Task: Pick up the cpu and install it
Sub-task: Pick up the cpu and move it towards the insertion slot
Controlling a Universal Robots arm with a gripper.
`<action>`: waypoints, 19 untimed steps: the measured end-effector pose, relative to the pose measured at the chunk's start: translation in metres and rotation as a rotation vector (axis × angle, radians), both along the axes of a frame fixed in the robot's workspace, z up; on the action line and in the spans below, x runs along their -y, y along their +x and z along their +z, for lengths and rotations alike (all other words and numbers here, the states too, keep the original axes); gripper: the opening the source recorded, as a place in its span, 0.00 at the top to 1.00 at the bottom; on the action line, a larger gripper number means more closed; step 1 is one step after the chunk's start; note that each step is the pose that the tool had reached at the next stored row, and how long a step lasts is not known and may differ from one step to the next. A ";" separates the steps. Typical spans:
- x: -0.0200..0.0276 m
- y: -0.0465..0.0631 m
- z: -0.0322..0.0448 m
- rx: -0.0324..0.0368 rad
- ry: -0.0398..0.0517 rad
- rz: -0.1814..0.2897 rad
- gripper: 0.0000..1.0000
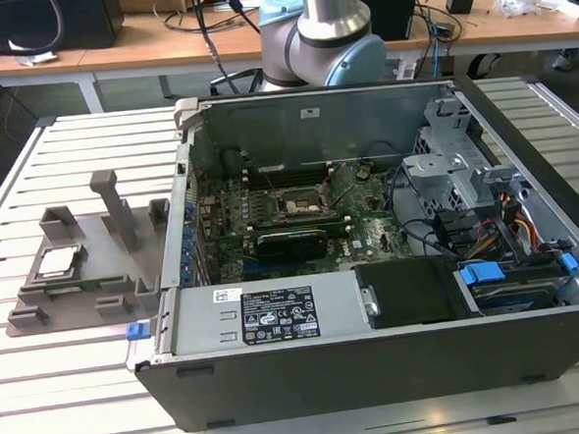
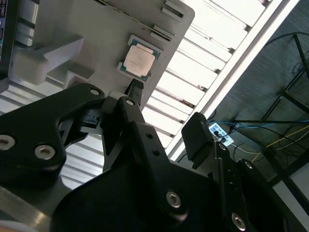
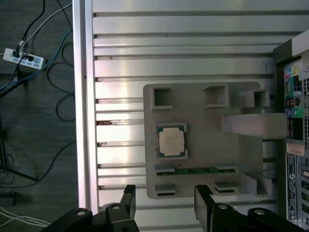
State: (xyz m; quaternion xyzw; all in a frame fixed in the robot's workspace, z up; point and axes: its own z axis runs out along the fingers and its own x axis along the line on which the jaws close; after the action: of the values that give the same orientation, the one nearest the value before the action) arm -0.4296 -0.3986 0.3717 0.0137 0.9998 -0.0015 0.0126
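Observation:
The cpu (image 1: 58,261) lies flat in a seat of the grey fixture (image 1: 104,233) on the exterior view's left, its silver top up. In both wrist views the cpu (image 3: 172,141) (image 2: 140,60) sits well away from my gripper (image 3: 165,200) (image 2: 166,108). The gripper hangs above the table, open, with nothing between its black fingers (image 3: 128,198). The dark square socket (image 1: 301,204) sits on the motherboard inside the open computer case (image 1: 280,375), with nothing in it.
The fixture has a tall upright post (image 1: 117,203) and a green memory stick (image 3: 193,170) in a slot beside the cpu. The slatted metal table (image 1: 84,387) ends near the fixture; a power strip (image 3: 21,58) and cables lie on the floor beyond its edge.

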 end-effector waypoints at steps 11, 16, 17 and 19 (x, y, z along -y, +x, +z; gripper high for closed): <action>0.0000 0.000 -0.0067 0.0001 0.0000 0.000 0.40; 0.0000 0.000 -0.0110 0.0000 0.0000 0.000 0.40; 0.0000 0.000 -0.0115 0.0000 0.0000 0.000 0.40; 0.0000 0.000 -0.0129 0.0000 0.0000 0.001 0.40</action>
State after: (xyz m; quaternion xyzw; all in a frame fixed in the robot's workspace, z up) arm -0.4296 -0.3986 0.3588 0.0134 0.9998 -0.0015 0.0126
